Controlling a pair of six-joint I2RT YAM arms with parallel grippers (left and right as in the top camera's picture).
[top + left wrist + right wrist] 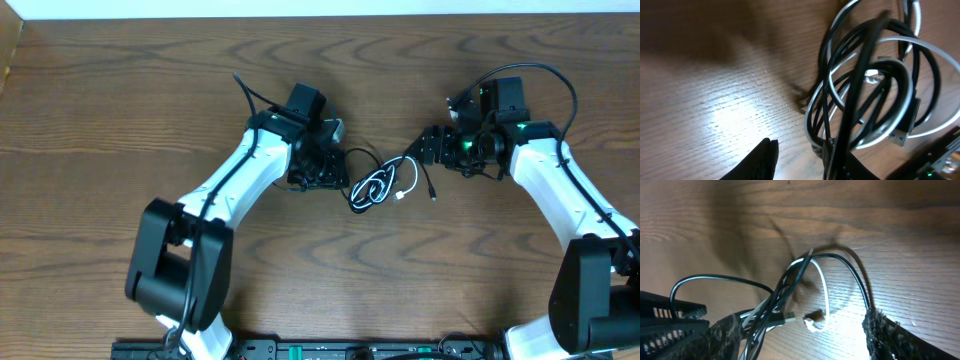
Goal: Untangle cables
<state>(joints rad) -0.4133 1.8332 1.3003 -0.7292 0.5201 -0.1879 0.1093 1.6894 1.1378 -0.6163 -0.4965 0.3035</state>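
Note:
The black cable (362, 190) and the white cable (411, 180) lie in one tangled coil on the wooden table (120, 110) between my two arms. My left gripper (336, 172) is open just left of the coil. In the left wrist view its fingers (802, 161) are spread, and the black cable (875, 60) and white cable (922, 46) loop over the right finger. My right gripper (421, 153) is open just right of the coil. In the right wrist view its fingers (800, 336) are wide apart, with the white cable (824, 287) and its plug between them and the black cable (850, 262) arching beside it.
Thick black arm wires (560, 85) loop above the right arm. The table's far edge meets a white wall (320, 8). A black rail (300, 350) runs along the near edge.

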